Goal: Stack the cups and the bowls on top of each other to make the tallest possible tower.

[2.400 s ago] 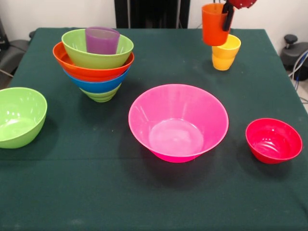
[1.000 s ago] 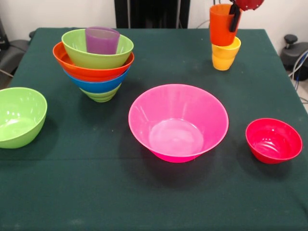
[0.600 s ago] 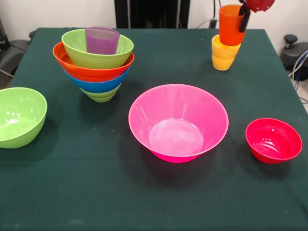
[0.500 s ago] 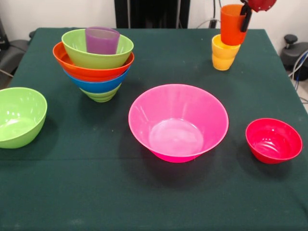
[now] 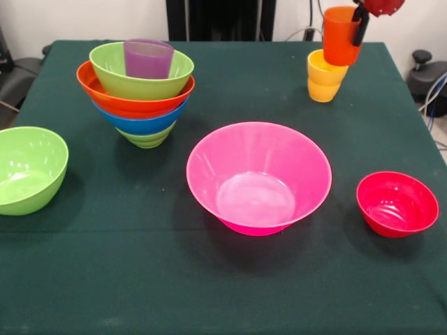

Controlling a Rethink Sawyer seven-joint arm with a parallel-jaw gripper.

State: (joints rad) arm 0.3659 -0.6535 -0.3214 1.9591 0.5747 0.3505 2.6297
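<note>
1. A lone lime green bowl (image 5: 28,169) sits upright at the left edge of the worktop (image 5: 140,279), well apart from everything else, part of it cut off by the frame.
2. The tower (image 5: 137,91) stands at the far left: a lime green bowl at the bottom, then a blue bowl (image 5: 140,123), an orange bowl (image 5: 129,102) and another lime green bowl on top, all nested upright. A translucent purple cup (image 5: 147,58) stands inside the top bowl.
3. The large pink bowl (image 5: 258,176) sits upright near the middle of the worktop, between the tower and the things on the right, touching none of them.
4. The yellow cup (image 5: 325,76) stands upright on the worktop at the far right.
5. The orange cup (image 5: 341,35) hangs in the air just above and slightly right of the yellow cup, its bottom overlapping the yellow rim in this view; whether the two touch cannot be told.
6. The gripper (image 5: 359,26) comes down at the top right edge, its jaws clamped on the right wall of the orange cup, one dark finger showing outside that wall.
7. The small red bowl (image 5: 397,204) sits upright near the right edge, well nearer than the cups.
8. The worktop wears a dark green cloth with faint pale scuffs. Behind it are a pale wall, a dark upright panel at the top centre, and grey gear with cables at the right edge.
</note>
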